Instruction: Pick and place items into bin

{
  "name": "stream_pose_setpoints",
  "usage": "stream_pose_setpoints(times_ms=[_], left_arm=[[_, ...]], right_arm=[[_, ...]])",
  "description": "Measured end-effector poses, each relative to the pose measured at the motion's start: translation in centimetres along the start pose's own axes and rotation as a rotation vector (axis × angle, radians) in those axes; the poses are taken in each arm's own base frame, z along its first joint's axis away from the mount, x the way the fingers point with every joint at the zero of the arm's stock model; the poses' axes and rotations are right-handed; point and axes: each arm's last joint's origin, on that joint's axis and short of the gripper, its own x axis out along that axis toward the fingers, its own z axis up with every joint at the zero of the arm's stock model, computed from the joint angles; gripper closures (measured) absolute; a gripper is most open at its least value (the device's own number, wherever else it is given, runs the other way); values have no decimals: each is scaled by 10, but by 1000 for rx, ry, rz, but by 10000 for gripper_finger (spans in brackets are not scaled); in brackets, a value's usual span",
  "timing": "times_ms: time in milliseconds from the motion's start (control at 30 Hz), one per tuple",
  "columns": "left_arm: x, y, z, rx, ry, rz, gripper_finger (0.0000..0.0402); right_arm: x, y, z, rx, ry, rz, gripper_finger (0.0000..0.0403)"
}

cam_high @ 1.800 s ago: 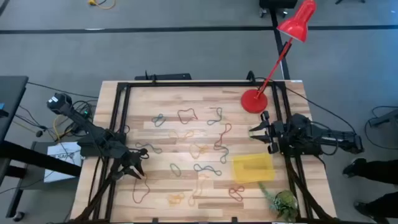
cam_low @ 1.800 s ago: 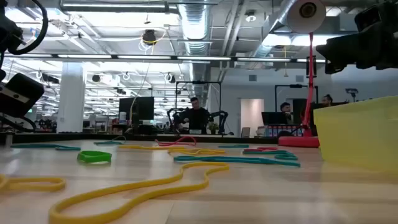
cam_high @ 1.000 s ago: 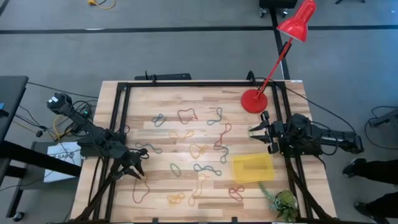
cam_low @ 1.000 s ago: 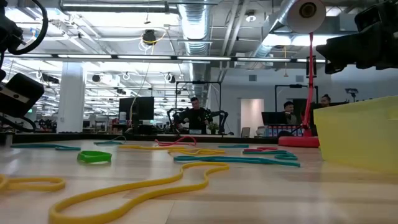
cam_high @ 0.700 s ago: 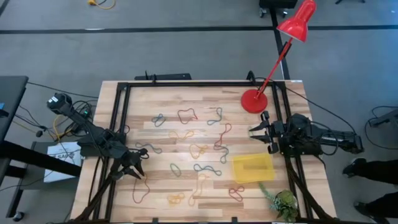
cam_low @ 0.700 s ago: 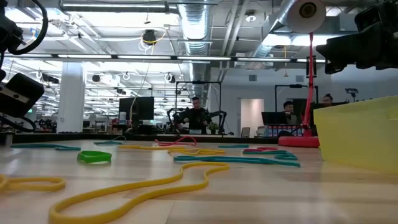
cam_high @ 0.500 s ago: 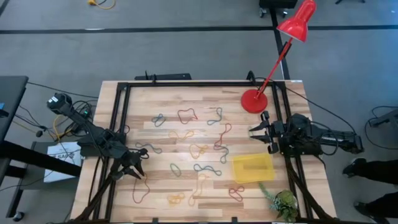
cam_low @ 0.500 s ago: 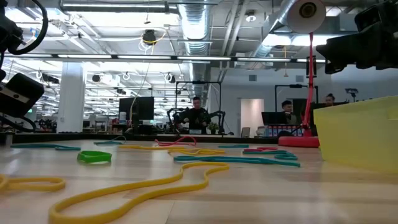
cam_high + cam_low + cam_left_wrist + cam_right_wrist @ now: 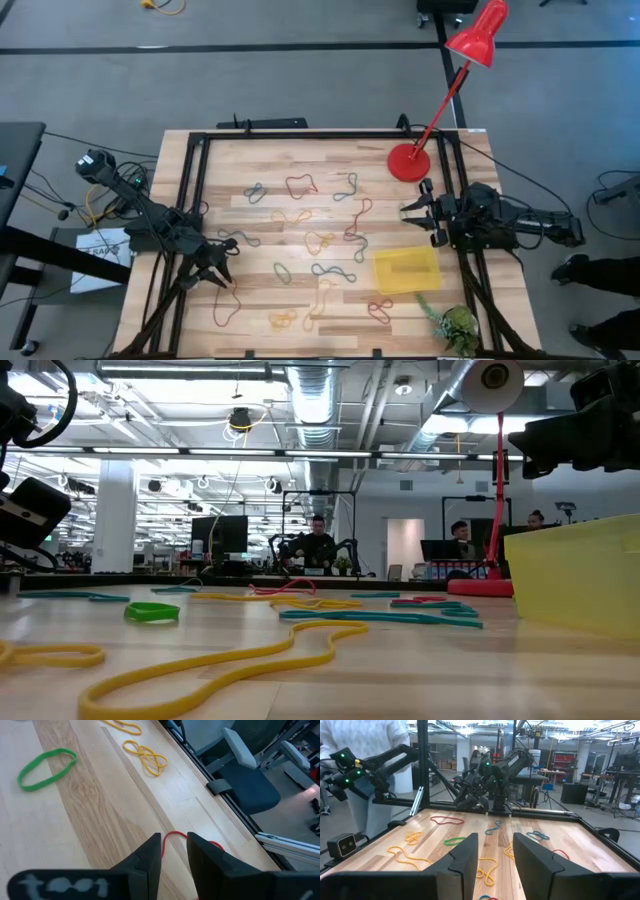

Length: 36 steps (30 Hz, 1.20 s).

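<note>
Several rubber bands (image 9: 320, 240) in red, blue, green, yellow and orange lie flat and scattered over the wooden table. The yellow bin (image 9: 406, 270) stands at the table's right near part and shows large in the low view (image 9: 580, 575). My left gripper (image 9: 228, 278) is low over the left near part, fingers a narrow gap apart (image 9: 174, 836); a red band (image 9: 216, 845) lies just beyond the tips. My right gripper (image 9: 412, 218) waits open at the right edge, just beyond the bin's far side, pointing across the table (image 9: 495, 836). My left gripper's fingertips stand at the red band's far end, slanting down at the table. Whether they touch it, I cannot tell. The band lies on the wood.
A red lamp base (image 9: 408, 162) stands at the far right corner, its stem leaning out over the edge. A green plant sprig (image 9: 455, 322) lies near the bin's near right corner. A black frame (image 9: 300, 135) rims the table. A person in white (image 9: 370, 750) stands beyond the near side.
</note>
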Motion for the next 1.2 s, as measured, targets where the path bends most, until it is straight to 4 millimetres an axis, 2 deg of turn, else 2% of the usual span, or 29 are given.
stream_pose_setpoints(times_ms=[400,633,800,867,1000,1100,1200], left_arm=[[0,0,3,43,-38,33,319],[-1,8,0,111,-54,257,319],[-1,9,1,112,-63,295,319],[-2,12,4,98,-120,409,319],[-9,18,22,36,-351,645,319],[-21,17,51,8,-492,734,319],[-38,13,87,99,-490,775,319]], right_arm=[[0,0,0,0,0,0,284],[0,0,0,0,0,0,284],[0,0,0,0,0,0,284],[0,0,0,0,0,0,284],[0,0,0,0,0,0,284],[0,0,0,0,0,0,284],[0,0,0,0,0,0,284]])
